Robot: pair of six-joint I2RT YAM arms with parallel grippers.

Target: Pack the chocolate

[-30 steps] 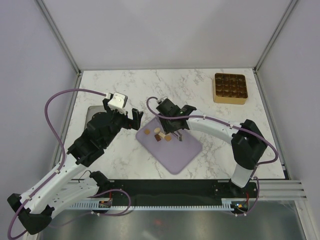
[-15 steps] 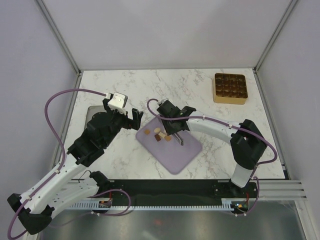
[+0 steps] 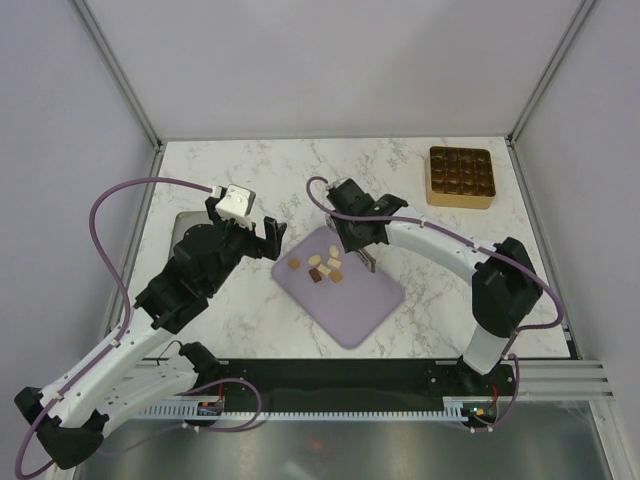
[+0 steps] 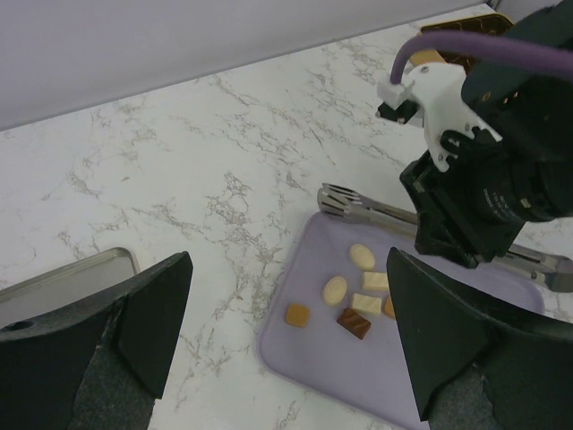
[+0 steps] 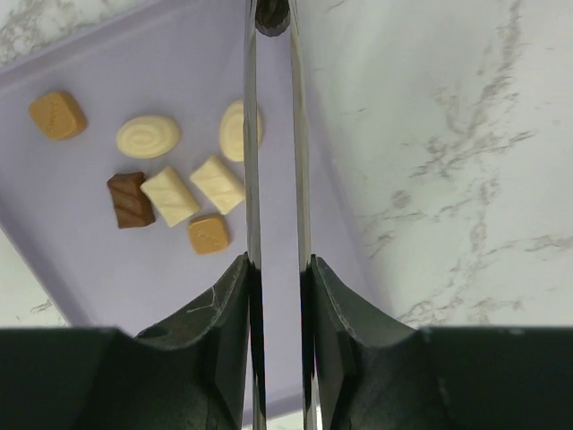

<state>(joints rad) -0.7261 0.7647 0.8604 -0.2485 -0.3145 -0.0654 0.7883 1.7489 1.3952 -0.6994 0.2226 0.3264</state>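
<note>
Reaching to the mat's [image 3: 350, 300] far edge, right jaws clamp tongs [image 5: 296, 134]; left jaws gape wide.

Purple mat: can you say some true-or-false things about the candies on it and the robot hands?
1. The chocolate pieces lie on the lilac mat. True.
2. The right gripper holds metal tongs. True.
3. The left gripper is squeezing a candy. False: it is open and holds nothing.
4. The gold tray sits on the mat. False: it stands apart, at the far right corner of the table.
5. Every candy on the mat is dark brown. False: only one is; the others are tan or cream.
</note>
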